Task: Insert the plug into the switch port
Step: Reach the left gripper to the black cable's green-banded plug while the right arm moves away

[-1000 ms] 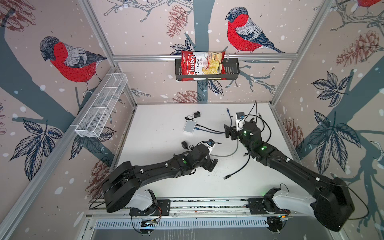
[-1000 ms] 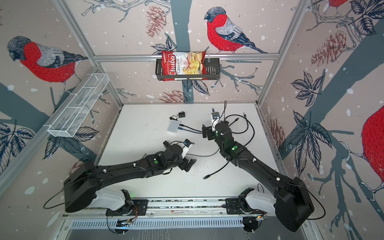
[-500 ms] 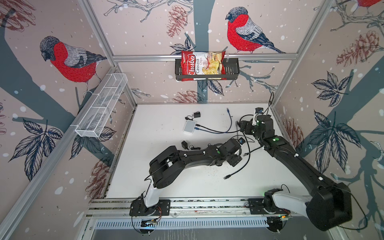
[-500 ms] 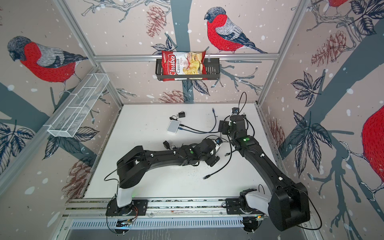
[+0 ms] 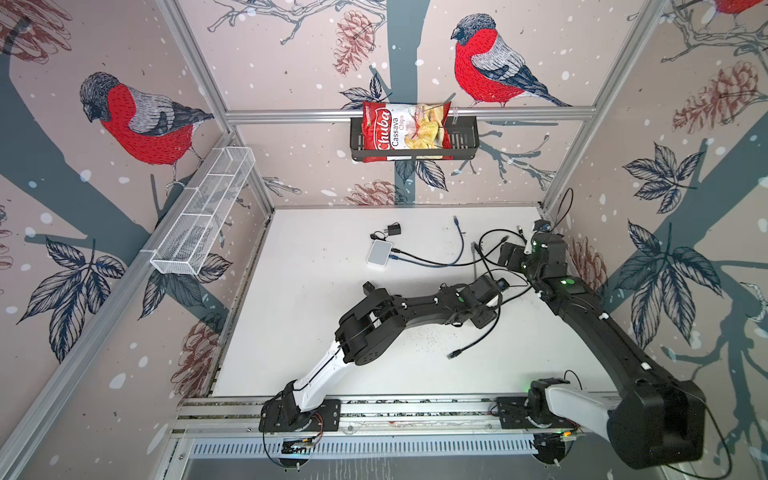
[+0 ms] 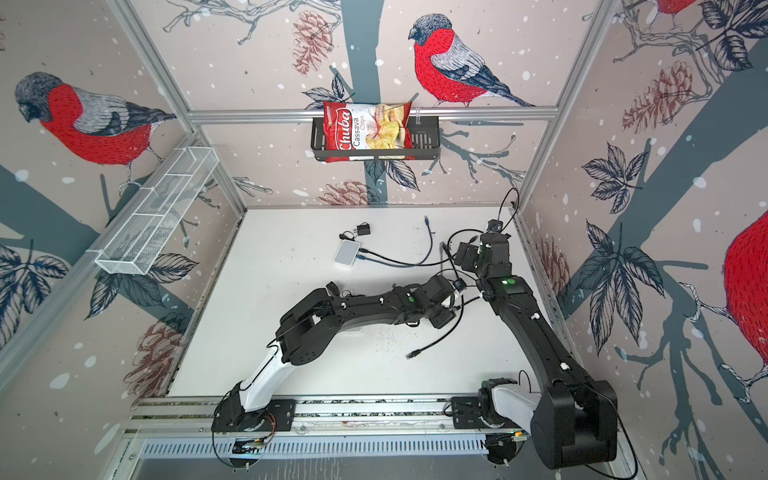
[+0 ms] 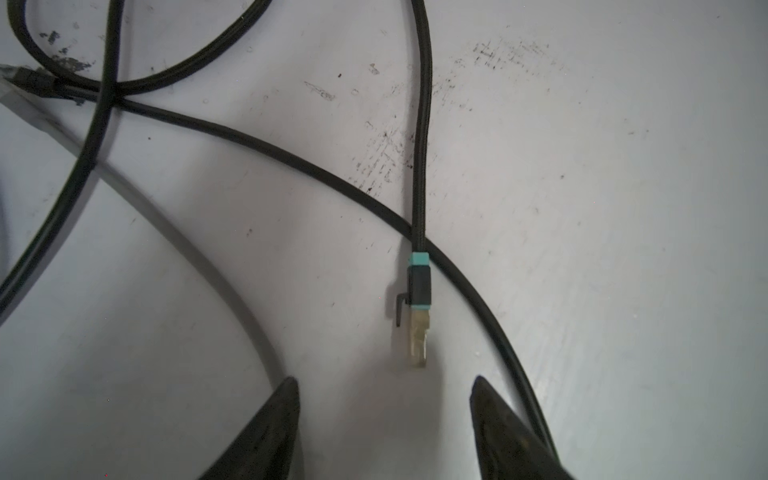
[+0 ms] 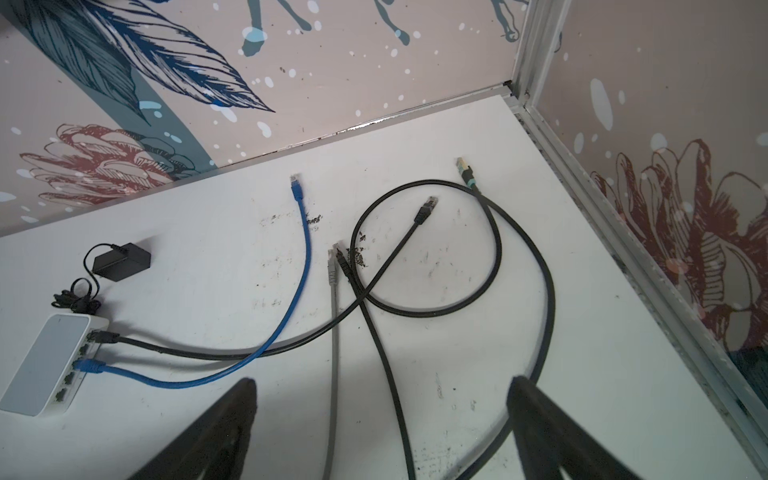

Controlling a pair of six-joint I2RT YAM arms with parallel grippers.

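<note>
Teal bands mark the plug (image 7: 419, 309) I want; it lies flat on the white worktop (image 7: 623, 249) on the right side, just ahead of my left pincer (image 7: 384, 409), which stands partly open and empty. My right pincer (image 8: 380, 409) gapes wide, holding nothing. The switch (image 8: 45, 368) sits far left. This is the pickup step: next I must straddle the plug body and close

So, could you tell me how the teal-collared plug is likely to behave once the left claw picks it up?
The plug looks small and rigid, so probably light. Its braided cable curves loosely, so it will likely trail limply. It crosses another cable, which may drag.
</note>
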